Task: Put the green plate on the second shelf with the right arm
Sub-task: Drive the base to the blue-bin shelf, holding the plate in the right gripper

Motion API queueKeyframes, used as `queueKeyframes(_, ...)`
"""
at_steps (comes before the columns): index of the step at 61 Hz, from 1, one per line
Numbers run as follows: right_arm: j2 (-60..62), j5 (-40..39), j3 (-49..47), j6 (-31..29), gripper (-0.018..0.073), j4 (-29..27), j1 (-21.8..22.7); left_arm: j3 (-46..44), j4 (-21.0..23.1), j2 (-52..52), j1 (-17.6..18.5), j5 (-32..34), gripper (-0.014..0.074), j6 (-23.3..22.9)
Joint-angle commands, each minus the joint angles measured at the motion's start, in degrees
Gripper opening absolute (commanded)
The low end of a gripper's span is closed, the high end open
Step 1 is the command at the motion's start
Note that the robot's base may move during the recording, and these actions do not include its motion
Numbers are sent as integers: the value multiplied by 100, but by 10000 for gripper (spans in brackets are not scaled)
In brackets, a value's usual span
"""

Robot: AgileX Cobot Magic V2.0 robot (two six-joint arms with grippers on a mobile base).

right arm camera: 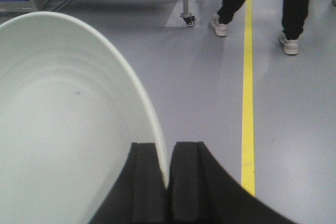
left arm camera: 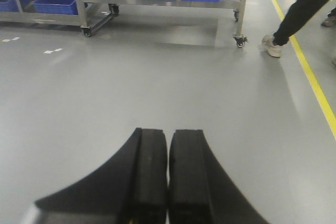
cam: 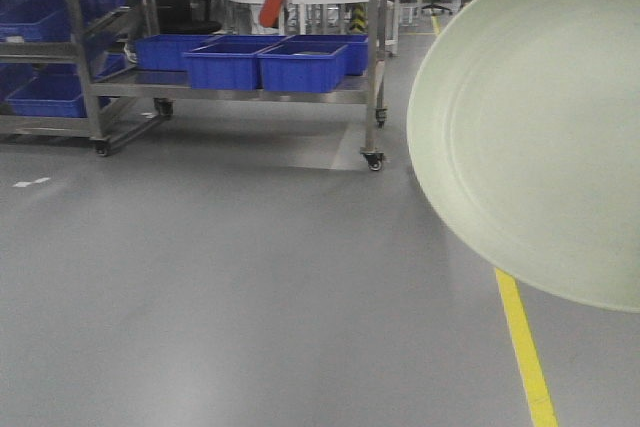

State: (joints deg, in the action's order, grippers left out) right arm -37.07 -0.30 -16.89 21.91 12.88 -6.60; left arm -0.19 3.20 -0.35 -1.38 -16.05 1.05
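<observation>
The green plate [cam: 535,117] fills the right side of the front view, held on edge in the air with a smooth, plain face facing the camera. In the right wrist view the same green plate [right arm camera: 63,124] spreads to the left, and my right gripper [right arm camera: 166,153] is shut on its rim, one black finger on each side. My left gripper [left arm camera: 168,140] hangs over bare grey floor, jaws shut with nothing between them. The shelf rack [cam: 230,37] stands far off at the back left; its second shelf carries blue bins.
The steel rack on castors [cam: 373,159] holds several blue bins [cam: 300,65]. A yellow floor line [cam: 525,347] runs along the right. A person's legs and shoes [right arm camera: 220,24] stand near the rack's corner by that line [right arm camera: 247,87]. Grey floor lies between me and the rack.
</observation>
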Motion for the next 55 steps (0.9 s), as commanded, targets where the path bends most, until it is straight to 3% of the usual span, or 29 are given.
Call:
queueKeyframes(1,18,-640,-186,14,57,5,36,229,14,-122,45,418,125,0)
queueKeyframes(55,18,-640,-186,14,57,5,36,229,14,-122,45,418,125,0)
